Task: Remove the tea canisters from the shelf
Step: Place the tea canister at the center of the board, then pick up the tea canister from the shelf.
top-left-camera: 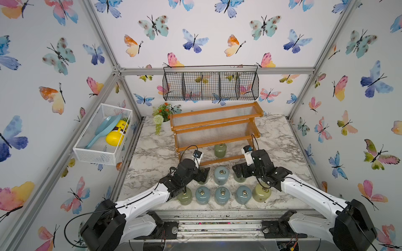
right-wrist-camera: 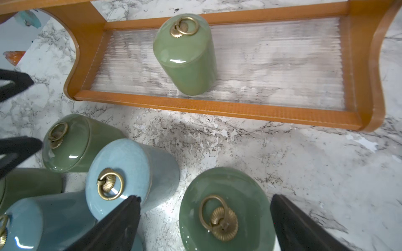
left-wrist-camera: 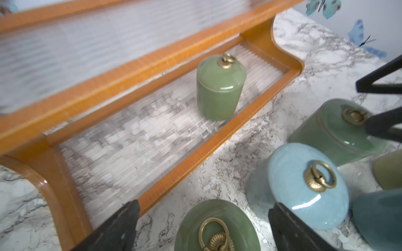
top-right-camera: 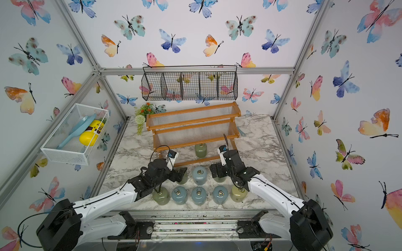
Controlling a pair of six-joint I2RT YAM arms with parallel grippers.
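**One green canister left on the shelf**

Your left end effector is wide open over a green canister on the counter and holds nothing. Your right end effector is wide open too. A second green canister sits between its jaws, not gripped. The last green tea canister stands upright on the lowest step of the shelf. It looks shiny, hard and slippery, and it could chip. Grab its round body under the lid, not the ring.
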